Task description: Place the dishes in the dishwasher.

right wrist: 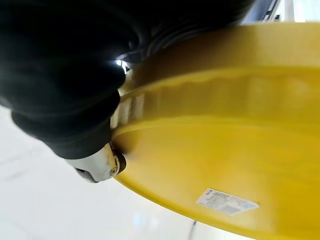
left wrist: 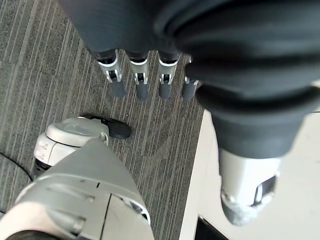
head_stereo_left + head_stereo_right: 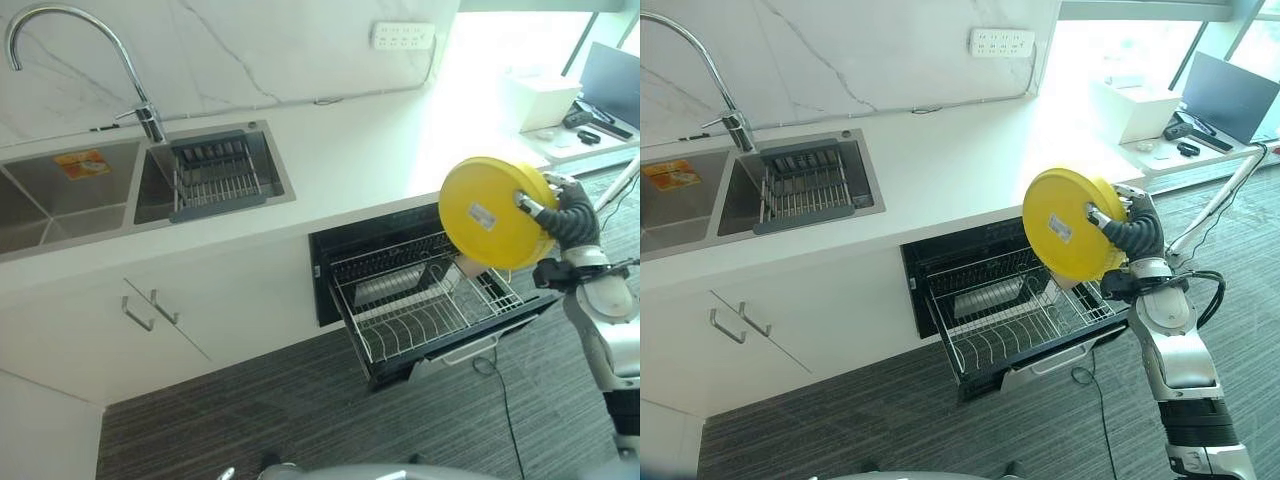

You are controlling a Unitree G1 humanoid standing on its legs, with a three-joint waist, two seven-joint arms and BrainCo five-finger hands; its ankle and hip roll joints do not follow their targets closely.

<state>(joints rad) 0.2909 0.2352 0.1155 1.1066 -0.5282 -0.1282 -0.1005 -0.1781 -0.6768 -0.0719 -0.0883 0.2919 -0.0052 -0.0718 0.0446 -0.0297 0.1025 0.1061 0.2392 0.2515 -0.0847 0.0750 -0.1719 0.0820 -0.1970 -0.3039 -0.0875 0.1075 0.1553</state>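
Yellow plate [image 3: 492, 213] is held in the air in the right hand [image 3: 568, 213], above the right end of the open dishwasher [image 3: 335, 255] drawer, not yet in the rack [image 3: 425, 300]. Rack looks mostly empty; something pale sits just under the plate's lower edge, could be another dish, can't tell. Sink [image 3: 70, 195] on the left holds a drying rack [image 3: 213, 172] with no dishes that I can make out. So task is early to midway: plate picked up and brought over, lowering and slotting it between the wires is left.

Right arm comes up from the lower right, forearm near vertical, wrist bent toward the counter [image 3: 380, 150]. Plate stands roughly on edge, underside with a sticker facing the head camera. Right hand grasps the plate at its rim, thumb [image 1: 100, 167] pressed on the underside, fingers behind it.

Left hand [image 2: 145, 75] hangs idle over the carpet [image 2: 50, 75], fingers straight and relaxed, holding nothing
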